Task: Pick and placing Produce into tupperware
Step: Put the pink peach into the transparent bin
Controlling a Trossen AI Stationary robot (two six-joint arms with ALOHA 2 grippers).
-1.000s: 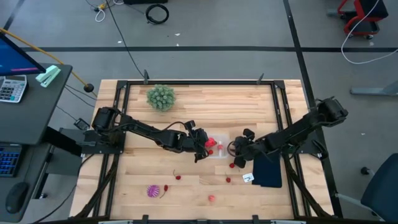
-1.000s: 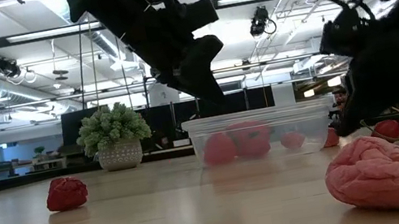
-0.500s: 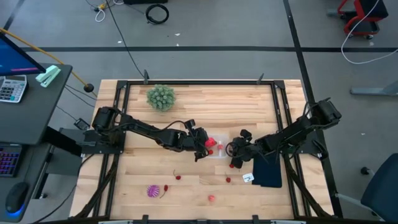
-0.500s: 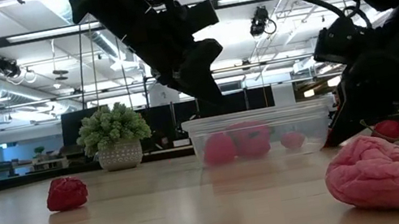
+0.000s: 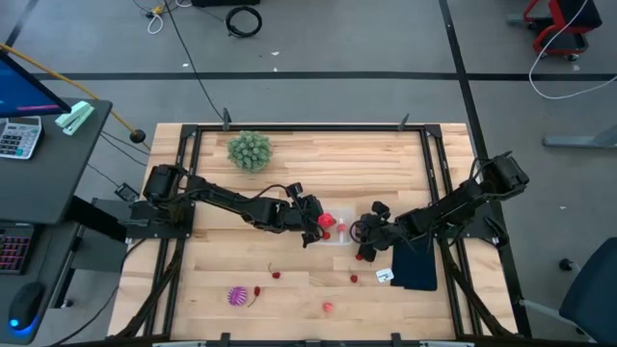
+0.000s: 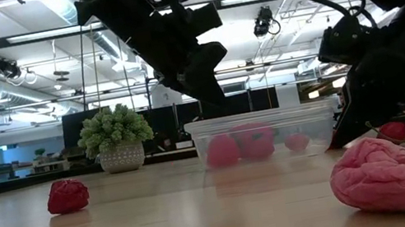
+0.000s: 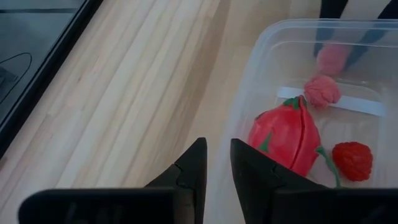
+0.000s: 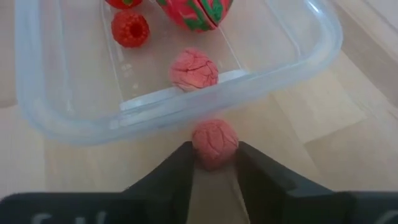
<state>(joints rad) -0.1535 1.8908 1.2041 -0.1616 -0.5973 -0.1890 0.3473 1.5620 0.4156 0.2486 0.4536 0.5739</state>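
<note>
Right gripper [image 8: 213, 163] now low on the wooden table [image 5: 289, 280], just outside the near wall of the small clear rectangular plastic tub [image 8: 186, 106]; a second ago farther back toward the flat dark pad [image 5: 416, 266], since then drawn in a little toward the tub. Fingers narrowed and still closing around a small pink wrinkled ball [image 8: 214, 142], which sits on the wood touching the tub's outer wall.

Left gripper [image 7: 216, 163] unchanged, hanging over the tub's opposite edge, fingers close together with a thin gap, holding nothing.

Inside the tub, as before: a large red tomato-like piece with green stem [image 7: 287, 138], a small red bumpy berry [image 7: 352, 160] and a pink wrinkled ball [image 7: 321, 91].

Loose on the table, unmoved: a spiky magenta fruit [image 5: 236, 295], a pink lump [image 5: 328, 307], small red pieces [image 5: 276, 275], and the bushy green round plant [image 5: 250, 150] at the far side.
</note>
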